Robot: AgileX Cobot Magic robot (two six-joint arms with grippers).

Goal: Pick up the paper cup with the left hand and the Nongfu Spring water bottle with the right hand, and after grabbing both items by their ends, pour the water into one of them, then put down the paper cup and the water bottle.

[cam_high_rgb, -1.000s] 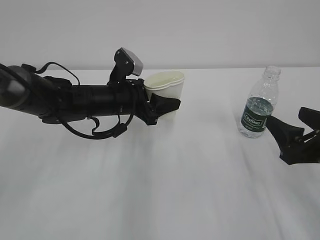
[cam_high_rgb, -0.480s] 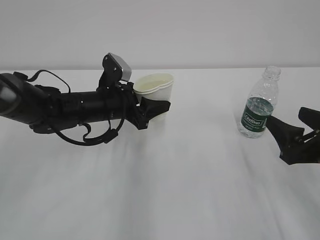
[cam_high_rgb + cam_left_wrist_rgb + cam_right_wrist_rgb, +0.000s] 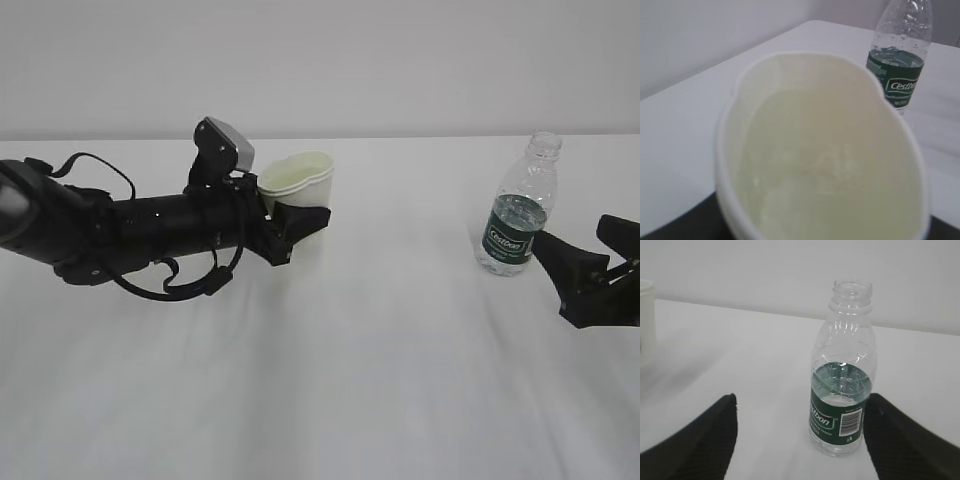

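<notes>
The paper cup [image 3: 298, 172] is cream-white, and its rim is squeezed into an oval. My left gripper [image 3: 303, 216] is shut on its lower wall. The cup [image 3: 825, 150] fills the left wrist view, with a dark finger [image 3: 670, 227] at the bottom corner. I cannot tell whether its pale inside holds water. The C'estbon water bottle [image 3: 520, 208] stands upright and capless on the table at the right. Water [image 3: 836, 399] fills it to about label height. My right gripper [image 3: 592, 250] is open, just right of the bottle. In the right wrist view the bottle [image 3: 842, 390] stands ahead of the gripper [image 3: 800, 440], near its right finger.
A white table [image 3: 380, 350] carries everything, and a pale wall [image 3: 400, 60] rises behind its far edge. The left arm [image 3: 120, 230] with looping cables lies low across the table's left side. The cup [image 3: 646, 320] shows at the left edge of the right wrist view.
My left arm has carried the paper cup leftward and slightly lower, away from the bottle. The right gripper and the bottle have stayed in place.
</notes>
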